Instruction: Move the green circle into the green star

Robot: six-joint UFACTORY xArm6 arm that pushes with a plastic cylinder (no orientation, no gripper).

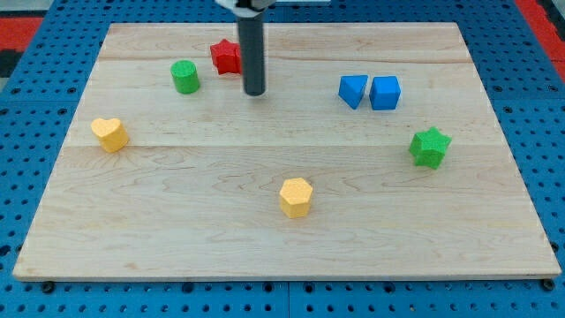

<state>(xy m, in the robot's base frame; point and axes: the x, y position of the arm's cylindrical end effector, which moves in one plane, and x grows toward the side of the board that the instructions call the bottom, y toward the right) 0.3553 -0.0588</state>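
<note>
wood of the table top is the largest thing, spread under my tip and out to every side. my tip is a bare rod end, with nothing to open or close, and it clamps nothing. the two blue blocks touch each other well to its right in the view. green star is farther right and lower. yellow hexagon is well below my tip, yellow heart far to its lower left. red star stands just beside my tip, upper left. green circle is near on the left. i judge my tip must go around to its left side, because the push goes rightward.
</note>
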